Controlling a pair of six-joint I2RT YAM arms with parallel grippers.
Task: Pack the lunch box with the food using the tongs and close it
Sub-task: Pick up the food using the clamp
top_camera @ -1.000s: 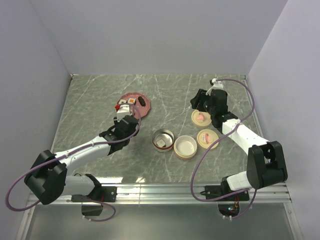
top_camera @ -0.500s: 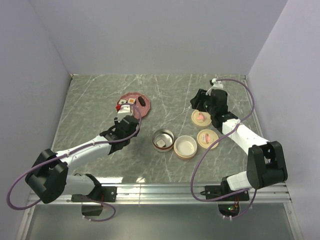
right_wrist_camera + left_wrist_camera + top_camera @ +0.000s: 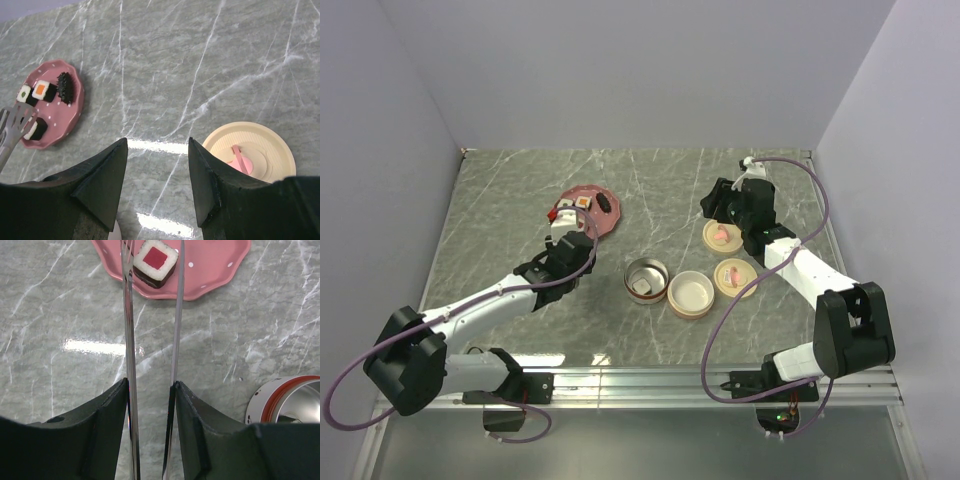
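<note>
My left gripper is shut on the silver tongs, whose two arms reach forward to the pink dotted plate. A food piece, white with a red centre and dark sides, lies between the tong arms at the plate's near edge. The top view shows that gripper just short of the plate, with more food on it. The lunch box is apart: a steel tier with a white piece inside and a cream tier. My right gripper hangs open and empty over the table.
Two cream lids with pink handles lie right of the tiers, one of them under my right gripper. The right wrist view shows the plate, a dark spiky piece and the tong tip.
The left arm has shifted slightly, keeping the tongs at the plate's near edge. The right arm has not moved.
</note>
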